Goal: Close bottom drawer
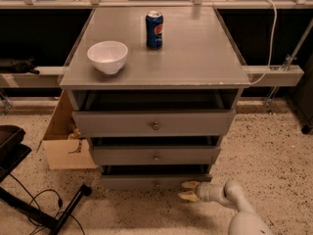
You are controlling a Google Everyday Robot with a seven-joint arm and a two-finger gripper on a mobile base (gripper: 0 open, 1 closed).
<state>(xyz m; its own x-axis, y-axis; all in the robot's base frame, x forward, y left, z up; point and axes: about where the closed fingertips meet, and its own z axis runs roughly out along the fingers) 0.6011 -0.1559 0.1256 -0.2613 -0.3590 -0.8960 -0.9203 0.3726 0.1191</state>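
The grey drawer cabinet (156, 80) stands in the middle of the view with three drawers stacked below its top. The bottom drawer (146, 182) has the narrowest front and a small round knob (156, 183); a dark gap shows above its front, like the two drawers above it. My gripper (189, 190) is low by the floor at the right end of the bottom drawer's front, its cream fingers (190, 184) pointing left, close to or touching the panel. The arm (234, 204) comes in from the lower right.
A white bowl (107, 57) and a blue soda can (154, 29) stand on the cabinet top. An open cardboard box (66, 141) sits on the floor left of the cabinet. A black stand leg and cables (44, 209) lie at lower left. The floor is speckled.
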